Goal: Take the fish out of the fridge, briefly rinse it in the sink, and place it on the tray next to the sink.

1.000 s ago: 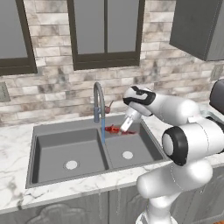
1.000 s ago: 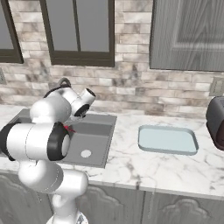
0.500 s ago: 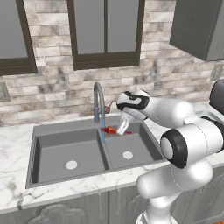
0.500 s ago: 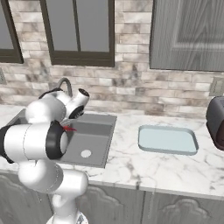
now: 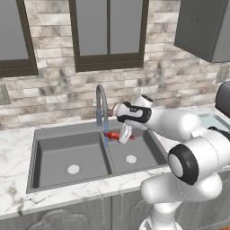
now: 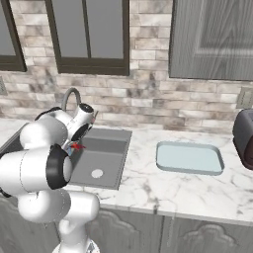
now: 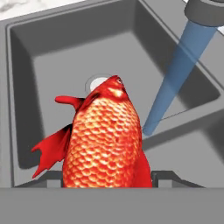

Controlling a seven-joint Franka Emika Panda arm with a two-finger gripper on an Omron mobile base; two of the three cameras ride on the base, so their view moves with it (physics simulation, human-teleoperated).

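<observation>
While water runs in a blue stream (image 7: 173, 83) from the curved faucet (image 5: 101, 102), the red fish (image 7: 105, 144) hangs over the dark double-basin sink (image 5: 54, 155), gripped between the two fingers of the gripper (image 5: 124, 134), which are closed partway around its body. Seen from the hand camera, the fish points head-first toward the basin floor and its drain (image 7: 99, 81), with the stream falling just beside it rather than plainly onto it; whether the water touches the scales cannot be told. The white arm (image 5: 175, 123) reaches across from the right so the catch sits low above the divider between the basins, close to the spout, a position that looks chosen for the rinse the task calls for. Well apart to the right, on the marble counter (image 6: 148, 183), the pale bluish tray (image 6: 188, 158) waits bare, so the rinsing step appears to be in hand and the placing not yet done.
</observation>
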